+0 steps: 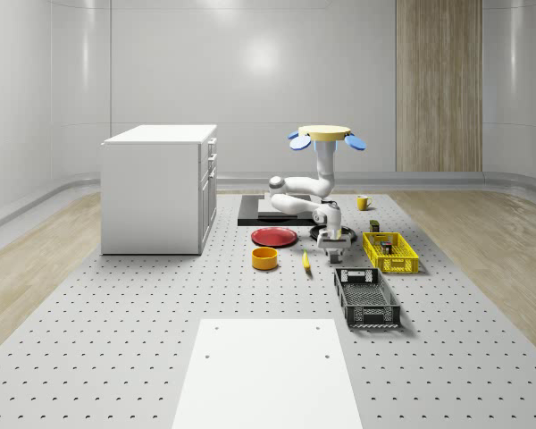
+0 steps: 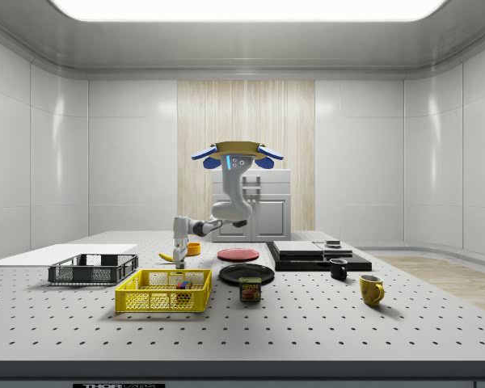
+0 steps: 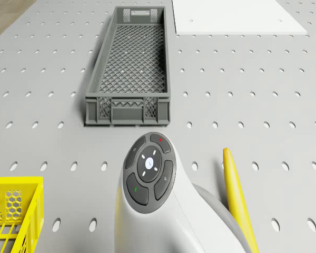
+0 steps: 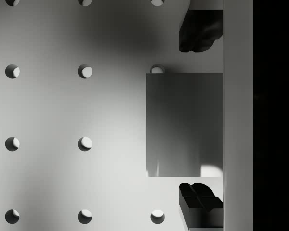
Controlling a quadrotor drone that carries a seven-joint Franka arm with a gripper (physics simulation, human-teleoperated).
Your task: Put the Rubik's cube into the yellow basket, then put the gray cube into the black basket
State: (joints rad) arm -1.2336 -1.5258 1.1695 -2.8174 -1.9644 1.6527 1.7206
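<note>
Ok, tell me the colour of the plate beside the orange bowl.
Red plate, seen best in the whole-scene view, beside the orange bowl.

My whole-scene camera looks down the perforated grey table from its near end toward the far wall. My side camera sits low at the table's edge, facing across. Both share the yellow mesh basket and dark grey slatted basket. My drone camera faces steeply down, near that dark basket; my wrist camera sits very close above the tabletop.
</note>
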